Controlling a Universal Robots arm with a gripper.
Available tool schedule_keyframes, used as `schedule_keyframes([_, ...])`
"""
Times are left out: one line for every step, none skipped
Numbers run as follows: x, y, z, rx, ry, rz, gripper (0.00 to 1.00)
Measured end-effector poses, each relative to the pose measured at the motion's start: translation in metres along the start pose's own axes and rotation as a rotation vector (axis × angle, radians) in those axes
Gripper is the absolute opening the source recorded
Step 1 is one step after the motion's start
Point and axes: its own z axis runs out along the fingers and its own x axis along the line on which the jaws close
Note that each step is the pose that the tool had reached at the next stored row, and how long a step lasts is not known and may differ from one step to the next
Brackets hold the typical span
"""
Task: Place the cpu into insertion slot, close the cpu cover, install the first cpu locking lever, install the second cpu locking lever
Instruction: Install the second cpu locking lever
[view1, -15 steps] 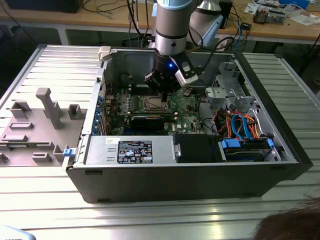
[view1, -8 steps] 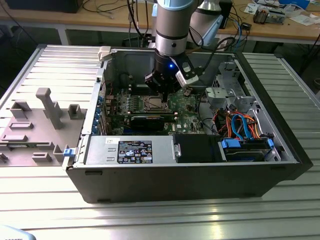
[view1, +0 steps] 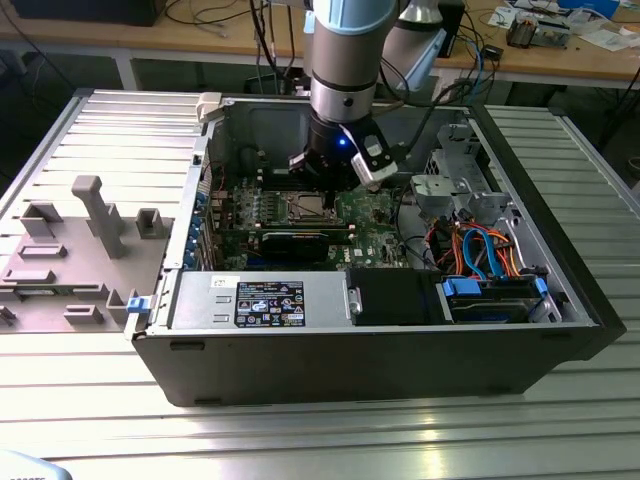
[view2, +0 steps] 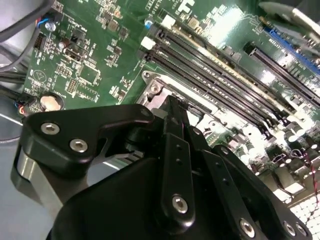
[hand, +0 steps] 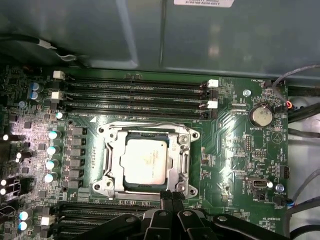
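Gripper: the gripper (hand: 171, 196) sits low over the motherboard inside the open computer case (view1: 560, 300), its two black fingers pressed together with nothing between them; in the first wrist view the tips reach the socket edge nearest the camera.
Contact point: the joined tips look to be at or just beside the frame's rim, likely where a locking lever runs; I cannot tell whether they touch it.
Cpu: the cpu (hand: 145, 162) lies flat in the insertion slot, its silvery-tan top showing squarely through the window.
Cpu cover: the cpu cover (hand: 114, 162) lies down around the chip, apparently closed.
Stage: by my reading, the lever work is in hand.
Doing it well: press only on the lever wire, not on the chip top or the memory slots (hand: 135, 95) nearby; keep the push steady and parallel to the board so the tips do not slip off.
Risk: a slip could scrape the green board (hand: 235, 150) beside the socket.
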Motion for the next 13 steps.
schedule_keyframes([0.0012, -0.0023, -0.0001, -0.0005, -0.0001, 0.0, 0.11])
schedule_keyframes([0.0025, -0.0045, -0.0001, -0.001, -0.0001, 0.0, 0.11])
schedule_keyframes([0.0041, -0.0064, -0.0001, -0.001, -0.0001, 0.0, 0.11])
schedule_keyframes([0.0058, -0.0081, 0.0, -0.0012, 0.0, 0.0, 0.11])
schedule_keyframes([0.0076, -0.0095, 0.0001, -0.0013, -0.0001, 0.0, 0.11])
schedule_keyframes([0.0102, -0.0112, 0.0002, -0.0013, -0.0001, 0.0, 0.11])
schedule_keyframes([0.0119, -0.012, 0.0003, -0.0013, -0.0001, 0.0, 0.11])
schedule_keyframes([0.0138, -0.0126, 0.0006, -0.0014, -0.0001, 0.0, 0.11])
schedule_keyframes([0.0161, -0.0125, 0.0011, -0.0014, -0.0001, 0.0, 0.11])
schedule_keyframes([0.017, -0.0125, 0.0016, -0.0013, -0.0001, 0.0, 0.11])
schedule_keyframes([0.0175, -0.0126, 0.002, -0.0013, 0.0, 0.0, 0.11])
schedule_keyframes([0.0177, -0.0126, 0.0025, -0.0012, 0.0, 0.0, 0.11])
schedule_keyframes([0.018, -0.0126, 0.0032, -0.0014, -0.0001, 0.0, 0.11])
